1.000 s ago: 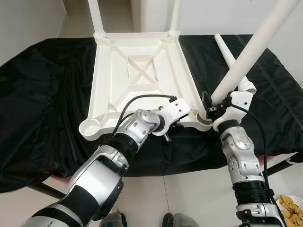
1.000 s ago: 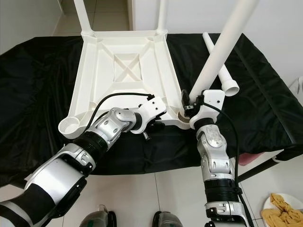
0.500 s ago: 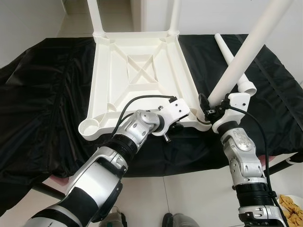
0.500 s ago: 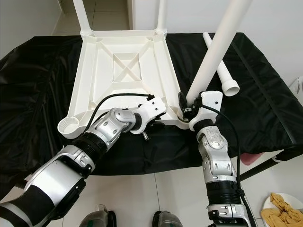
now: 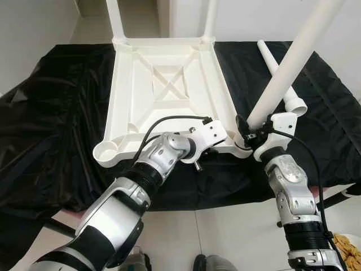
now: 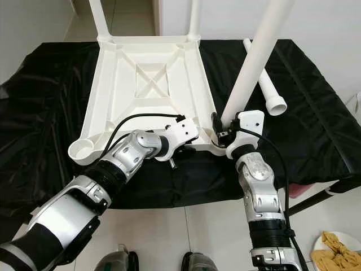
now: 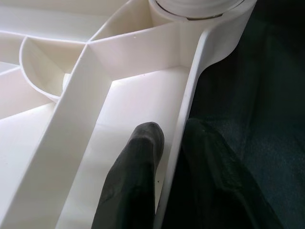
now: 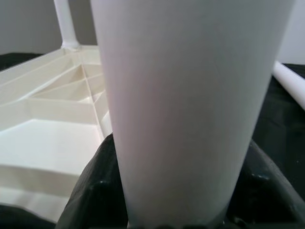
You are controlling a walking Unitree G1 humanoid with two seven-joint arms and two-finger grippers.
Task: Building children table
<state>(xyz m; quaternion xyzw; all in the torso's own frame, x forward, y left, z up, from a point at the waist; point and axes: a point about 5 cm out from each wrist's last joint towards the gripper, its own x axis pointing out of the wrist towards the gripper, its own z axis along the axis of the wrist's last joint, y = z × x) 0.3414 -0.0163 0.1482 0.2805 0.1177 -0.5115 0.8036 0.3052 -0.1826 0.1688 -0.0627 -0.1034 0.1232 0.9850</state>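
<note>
The white plastic table top point(image 5: 169, 84) lies upside down on a black cloth, with two legs point(image 5: 114, 17) standing in its far corners. My right gripper point(image 5: 246, 127) is shut on a third white leg point(image 5: 287, 68). This leg leans to the right, and its lower end point(image 7: 195, 7) sits in the near right corner socket. My left gripper point(image 7: 169, 157) is shut on the near rim of the table top point(image 7: 190, 109), one finger point(image 7: 133, 181) inside and one outside. The near left socket point(image 5: 106, 151) holds nothing.
A loose white leg point(image 5: 268, 56) lies on the black cloth point(image 5: 56, 113) to the right of the table top, behind the held leg. The cloth's front edge drops to a tiled floor. A white basin with a crumpled yellow-brown cloth sits on the floor at the lower right.
My right gripper has shifted the held leg a little to the left at the corner socket, and the leg stands slightly steeper. The left gripper stays on the rim.
</note>
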